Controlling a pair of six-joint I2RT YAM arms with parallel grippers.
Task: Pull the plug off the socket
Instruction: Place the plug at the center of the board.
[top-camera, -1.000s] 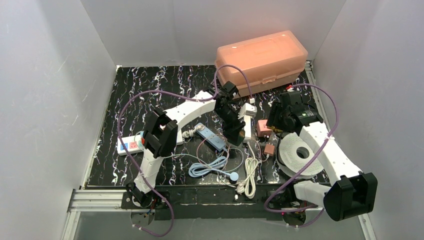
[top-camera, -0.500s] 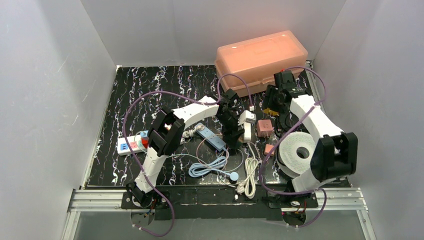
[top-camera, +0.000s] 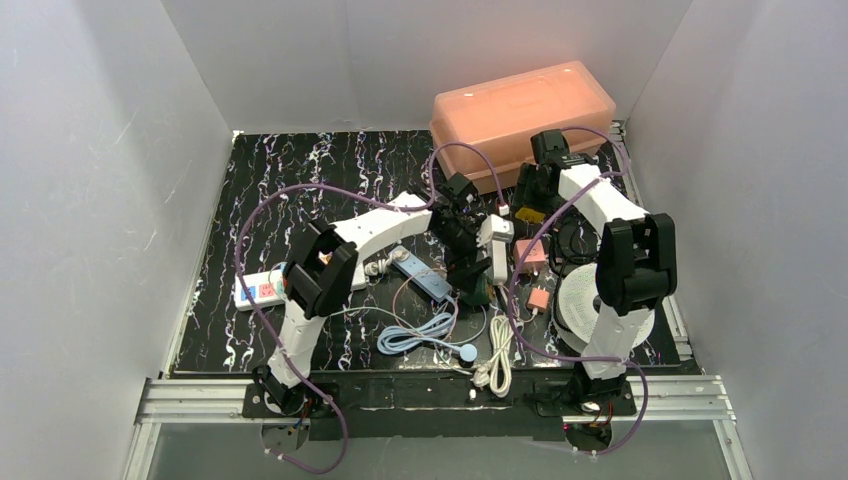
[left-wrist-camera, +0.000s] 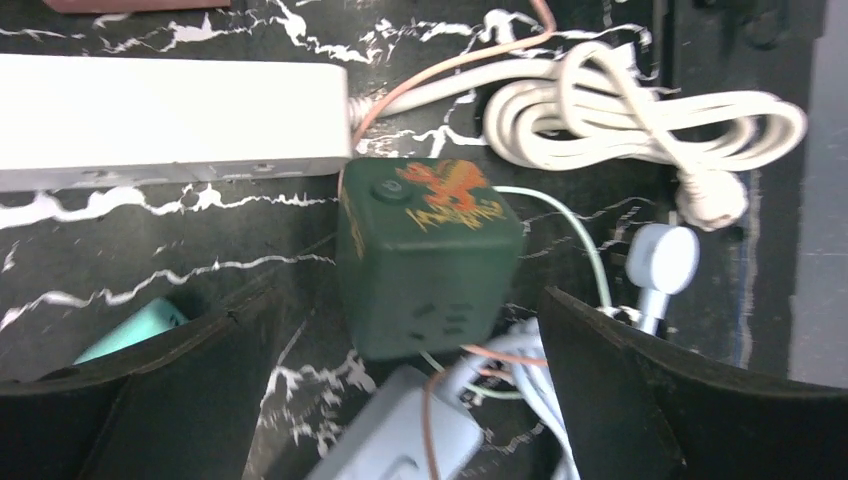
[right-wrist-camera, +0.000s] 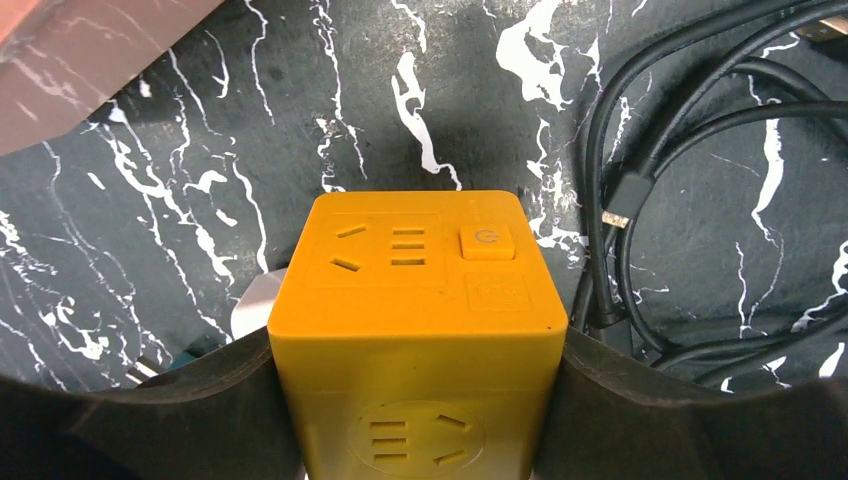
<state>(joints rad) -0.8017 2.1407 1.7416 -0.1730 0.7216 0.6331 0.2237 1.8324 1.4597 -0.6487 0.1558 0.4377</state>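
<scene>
We had right gripper (right-wrist-camera: 420, 400) clamped on yellow cube (right-wrist-camera: 410, 270), left gripper (left-wrist-camera: 405, 310) spread astride green cube (left-wrist-camera: 425, 260); loose cords (left-wrist-camera: 620, 110) beside it might snag.

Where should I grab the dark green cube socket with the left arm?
By its two flat, parallel side faces, descending from above: the dark green cube socket sits squarely between the open left jaws, with cables crowding its near face.

Top external: high behind near edge, whole counter (top-camera: 300, 180); left wrist: close above green cube (left-wrist-camera: 425, 265); right wrist: close over yellow cube (right-wrist-camera: 415, 300); both cubes shared with top.
</scene>
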